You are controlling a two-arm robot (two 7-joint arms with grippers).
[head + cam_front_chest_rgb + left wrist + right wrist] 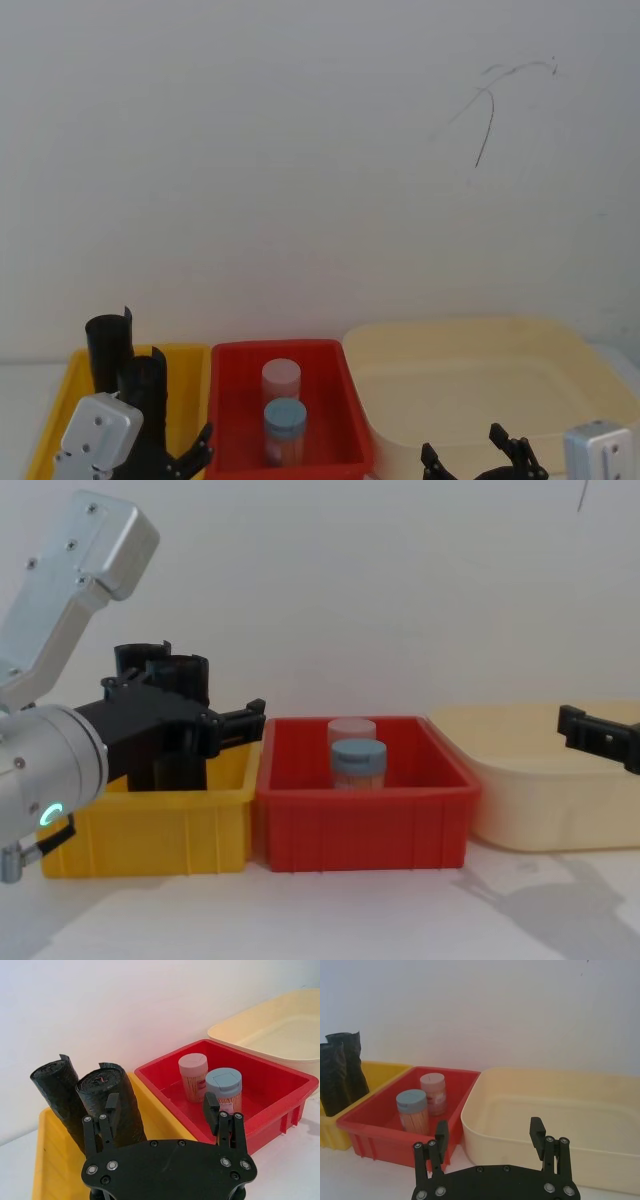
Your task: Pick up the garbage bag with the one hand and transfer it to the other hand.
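Standing beyond left gripper (161, 1105): garbage bag (122, 1105)

**Plastic nearly everywhere, mostly smooth**

The bag (107, 1082) is black plastic film, wound tight, with a dull sheen. The other roll (52, 1090) is the same film, more creased. The yellow bin (47, 1160), red bin (280, 1085) and tub (560, 1110) are smooth moulded plastic, slightly glossy. The jars (192, 1077) have clear walls and matt lids. The left gripper (160, 1102) and right gripper (490, 1132) are matt black with bright metal screws.
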